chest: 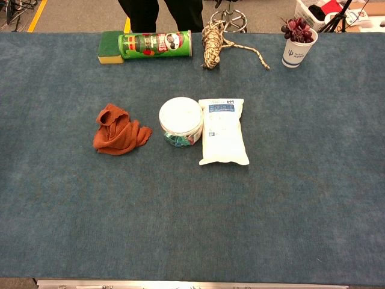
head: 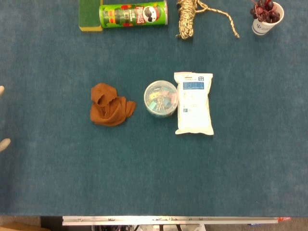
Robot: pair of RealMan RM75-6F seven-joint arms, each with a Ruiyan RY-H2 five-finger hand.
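Left hand (head: 3, 118): only pale fingertips (head: 4, 143) showing at the left edge of the head view, two tips apart from each other, nothing visibly held; how far open, cannot tell. Absent from the chest view. Right hand: in neither view.

Nearest item: crumpled rust-brown cloth (head: 109, 106), lying on the blue worktop (head: 154, 173), well apart from the fingertips and to their right, untouched.

Just beside the cloth, further right: round clear tub (head: 160, 98) with a see-through lid, coloured small items inside, standing upright. Touching or almost touching its right side: white flat pouch (head: 193, 103) with a blue printed label at its top, lying lengthwise.

Far edge of the worktop, left to right: green-and-yellow sponge (head: 90, 15); green Pringles can (head: 133, 14) on its side, against the sponge; coiled bundle of rope (head: 187, 19) with a loose end trailing right; white paper cup (head: 266, 20) holding dark red grapes, upright, well apart from the rest.
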